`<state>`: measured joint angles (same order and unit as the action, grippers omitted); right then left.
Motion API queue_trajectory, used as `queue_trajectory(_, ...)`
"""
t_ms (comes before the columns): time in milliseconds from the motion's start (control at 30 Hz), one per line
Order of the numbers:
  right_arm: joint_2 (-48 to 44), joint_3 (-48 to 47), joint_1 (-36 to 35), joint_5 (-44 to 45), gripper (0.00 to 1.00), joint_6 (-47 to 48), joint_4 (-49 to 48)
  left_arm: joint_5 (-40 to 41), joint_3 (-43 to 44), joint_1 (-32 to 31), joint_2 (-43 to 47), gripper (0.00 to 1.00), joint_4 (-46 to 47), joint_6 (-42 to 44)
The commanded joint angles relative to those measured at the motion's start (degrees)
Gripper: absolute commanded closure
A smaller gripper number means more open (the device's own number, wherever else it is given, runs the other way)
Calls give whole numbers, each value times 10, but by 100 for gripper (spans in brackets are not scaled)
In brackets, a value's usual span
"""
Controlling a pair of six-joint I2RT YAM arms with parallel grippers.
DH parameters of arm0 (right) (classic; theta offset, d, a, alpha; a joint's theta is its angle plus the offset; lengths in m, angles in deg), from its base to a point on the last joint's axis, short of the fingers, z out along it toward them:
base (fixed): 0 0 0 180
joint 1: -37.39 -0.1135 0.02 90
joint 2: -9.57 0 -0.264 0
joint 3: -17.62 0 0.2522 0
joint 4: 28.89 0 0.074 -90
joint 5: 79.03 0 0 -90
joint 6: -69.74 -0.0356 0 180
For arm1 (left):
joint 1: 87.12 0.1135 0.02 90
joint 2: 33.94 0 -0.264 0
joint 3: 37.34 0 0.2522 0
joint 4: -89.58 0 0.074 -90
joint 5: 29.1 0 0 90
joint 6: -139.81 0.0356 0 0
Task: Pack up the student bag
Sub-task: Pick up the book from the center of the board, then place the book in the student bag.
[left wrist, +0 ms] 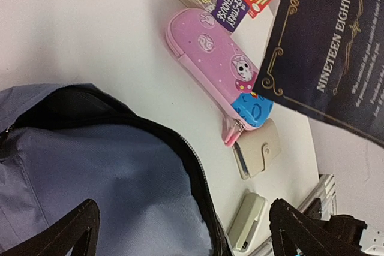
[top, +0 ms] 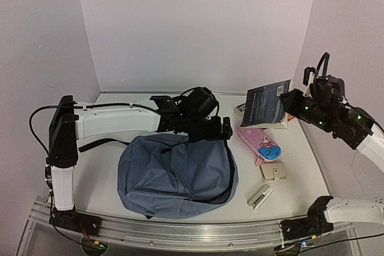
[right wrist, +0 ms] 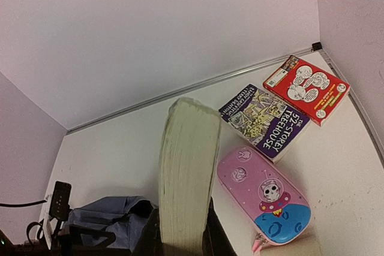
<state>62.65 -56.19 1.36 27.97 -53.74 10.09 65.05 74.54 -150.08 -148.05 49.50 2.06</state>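
The student bag, a large dusty-blue backpack, lies flat in the middle of the table with its black-zippered mouth partly agape. My left gripper hovers over the bag's far top edge. It is open, its black fingertips wide apart above the blue fabric and gripping nothing. My right gripper is raised at the right, shut on a dark paperback titled Nineteen Eighty-Four. That book's cream page edge stands upright between the jaws.
A pink pencil case lies right of the bag. Nearer the front lie a beige wallet and a small grey stapler-like item. Two books, a purple one and a red one, lie at the back right near the wall.
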Motion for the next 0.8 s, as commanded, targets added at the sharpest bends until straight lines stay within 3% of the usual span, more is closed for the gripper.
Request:
queue_trajectory(0, -14, -7, -3, 8, 100, -6, -78, 59, 94, 3, -51, 1, -109, 16)
queue_trajectory(100, -19, -5, -3, 8, 100, -7, -80, 61, 120, 3, -75, 3, -132, 24)
queue_trajectory(433, -28, -1, -2, 5, 100, -10, -81, 54, 140, 3, -94, 30, -155, 37)
queue_trajectory(633, -25, 0, -3, 0, 100, -12, -81, 61, 93, 3, -56, 32, -137, 31)
queue_trajectory(767, -22, -1, -3, -5, 100, -13, -81, 67, 71, 4, -41, 39, -137, 28)
